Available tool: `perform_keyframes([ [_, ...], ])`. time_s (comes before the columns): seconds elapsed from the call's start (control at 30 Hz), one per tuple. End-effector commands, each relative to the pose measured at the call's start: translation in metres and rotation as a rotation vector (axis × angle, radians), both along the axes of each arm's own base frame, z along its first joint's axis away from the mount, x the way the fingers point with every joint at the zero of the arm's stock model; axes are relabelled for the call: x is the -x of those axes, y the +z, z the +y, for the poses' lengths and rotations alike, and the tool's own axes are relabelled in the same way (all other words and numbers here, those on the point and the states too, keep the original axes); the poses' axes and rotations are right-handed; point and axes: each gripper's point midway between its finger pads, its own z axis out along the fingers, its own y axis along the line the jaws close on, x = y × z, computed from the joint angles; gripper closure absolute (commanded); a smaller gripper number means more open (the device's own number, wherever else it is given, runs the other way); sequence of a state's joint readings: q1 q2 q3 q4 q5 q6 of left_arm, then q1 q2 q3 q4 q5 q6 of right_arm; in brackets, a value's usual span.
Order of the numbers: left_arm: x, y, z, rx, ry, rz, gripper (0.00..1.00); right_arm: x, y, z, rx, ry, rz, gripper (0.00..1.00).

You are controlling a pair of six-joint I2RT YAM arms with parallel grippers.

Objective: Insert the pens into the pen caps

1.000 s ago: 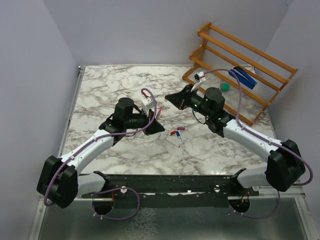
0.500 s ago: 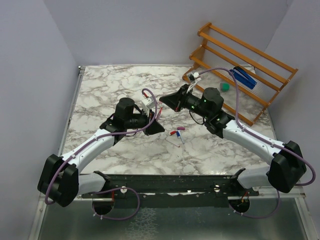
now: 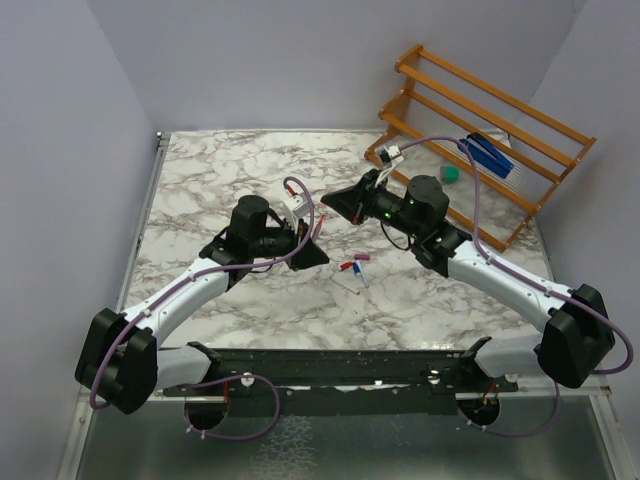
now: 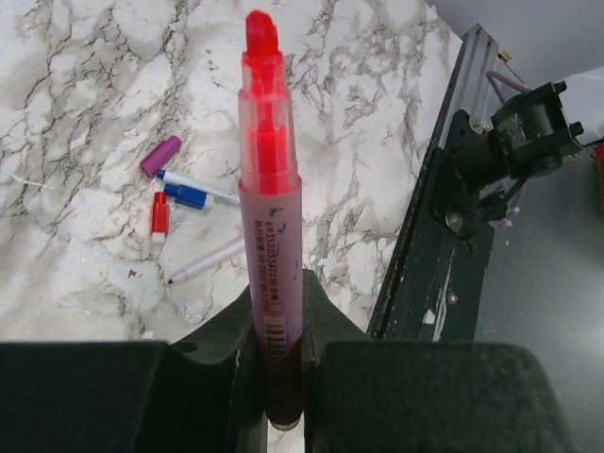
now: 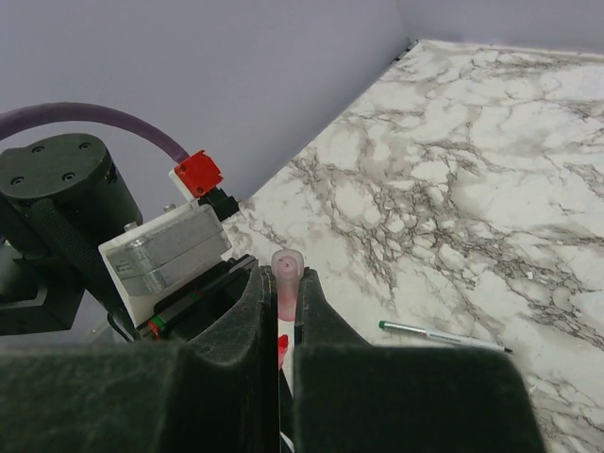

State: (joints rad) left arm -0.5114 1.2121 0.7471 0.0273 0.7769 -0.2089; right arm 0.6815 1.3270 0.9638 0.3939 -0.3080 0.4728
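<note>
Spanning the whole view, the marble table carries a wooden rack at its far right corner. Both arms reach inward over the middle of the table, and their grippers face each other, near but apart. A blue object lies on the rack, with a green block by its lower rail.

The left gripper pinches a red pen by its lower barrel. The pen juts well past the fingers, tip free. The right gripper is pressed together on a pink cap, whose end pokes out just beyond the fingertips. Seen from the right wrist, the left arm's camera block sits to the left of the cap.

On the table between the arms, nearer the bases, lies a small cluster. It holds a thin bare pen, a blue-ended pen, a purple cap and a red cap. The red cap sits just beside the blue end. A green-ended pen lies alone elsewhere on the marble.
</note>
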Motion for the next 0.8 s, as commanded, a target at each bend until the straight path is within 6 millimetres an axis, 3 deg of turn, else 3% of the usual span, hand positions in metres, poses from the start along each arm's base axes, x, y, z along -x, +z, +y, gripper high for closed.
perform_keyframes([
  [0.0,-0.001,0.005,0.003,0.008,0.008,-0.025,1.0,0.015,-0.008,0.001,0.028,0.039,0.018,1.0],
  [0.33,-0.002,0.005,0.004,0.005,0.017,-0.029,1.0,0.027,-0.018,0.008,0.057,0.079,0.047,1.0],
  [0.77,-0.004,0.005,0.006,0.001,0.028,-0.035,1.0,0.028,-0.036,-0.003,0.111,0.036,0.062,1.0],
])
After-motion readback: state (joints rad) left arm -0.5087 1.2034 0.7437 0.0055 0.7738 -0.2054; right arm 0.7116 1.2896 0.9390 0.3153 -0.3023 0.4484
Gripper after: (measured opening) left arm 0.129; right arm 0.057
